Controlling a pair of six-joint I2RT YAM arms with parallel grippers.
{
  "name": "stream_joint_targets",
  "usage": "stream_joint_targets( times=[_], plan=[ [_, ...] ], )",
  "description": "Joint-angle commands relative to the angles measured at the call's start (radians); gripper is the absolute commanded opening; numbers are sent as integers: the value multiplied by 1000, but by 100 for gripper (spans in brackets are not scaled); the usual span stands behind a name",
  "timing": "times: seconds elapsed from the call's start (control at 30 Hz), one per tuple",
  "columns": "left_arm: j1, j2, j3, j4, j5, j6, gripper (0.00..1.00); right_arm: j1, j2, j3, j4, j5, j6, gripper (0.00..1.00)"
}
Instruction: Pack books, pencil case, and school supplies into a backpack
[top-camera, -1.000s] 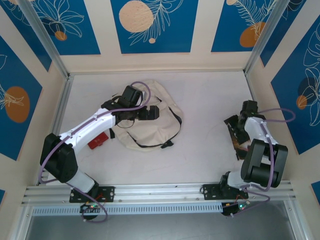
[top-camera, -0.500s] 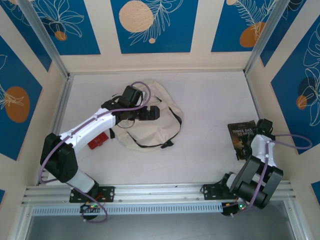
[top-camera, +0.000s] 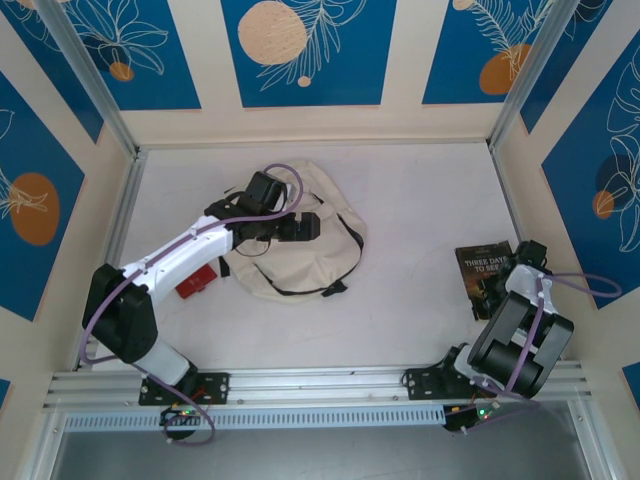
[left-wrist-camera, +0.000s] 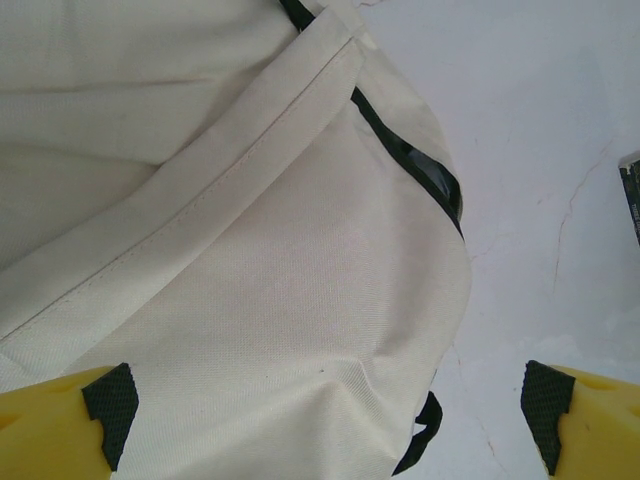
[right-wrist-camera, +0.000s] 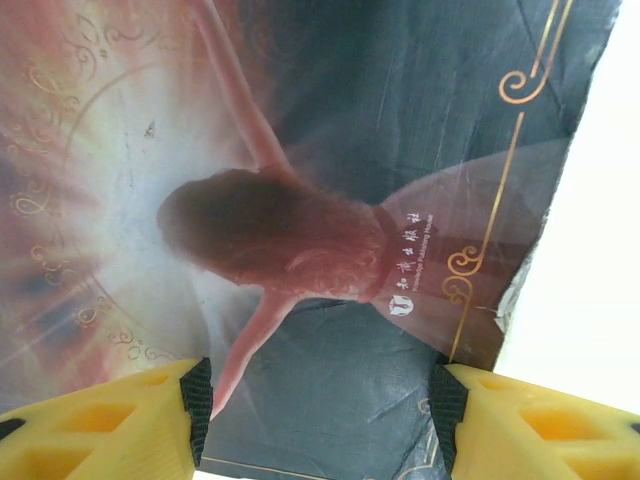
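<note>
Book-picking step: the right claw (right-wrist-camera: 315, 410), jaws partly apart and gripping nothing, hangs over the dark book (top-camera: 483, 268) lying flat by the worktop's (top-camera: 420, 200) right edge. The left claw (left-wrist-camera: 325, 400) gapes wide over the backpack (top-camera: 300, 262), left of centre. Next, probably: catch a book edge — flat covers resist pinching.

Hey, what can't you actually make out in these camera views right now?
Backpack opening: top view, left arm lies across it.
Red object: top view, partly under left arm, too small to identify.
Book: top view, right arm covers its near end; right wrist view crops the cover.
</note>
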Motion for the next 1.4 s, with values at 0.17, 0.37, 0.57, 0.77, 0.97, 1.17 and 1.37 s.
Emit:
stream_joint_targets(
  times=[0.17, 0.37, 0.57, 0.77, 0.97, 1.17, 1.37],
  plan=[
    [5, 23, 39, 10, 27, 11, 100, 40, 27, 21, -24, 35, 13, 70],
    [4, 30, 42, 6, 26, 12, 100, 53, -35, 21, -63, 117, 39, 80],
    [5, 33, 47, -4, 24, 16, 100, 39, 7, 6, -51, 114, 50, 81],
    [5, 36, 47, -3, 25, 12, 100, 33, 36, 15, -40, 83, 38, 79],
    [5, 40, 49, -4, 26, 13, 100, 37, 47, 21, -21, 38, 10, 68],
    [4, 42, 52, -3, 24, 15, 100, 83, 82, 52, -16, -4, -16, 51],
    [5, 48, 52, -5, 22, 13, 100, 167, 171, 115, -19, -50, -58, 48]
  ],
)
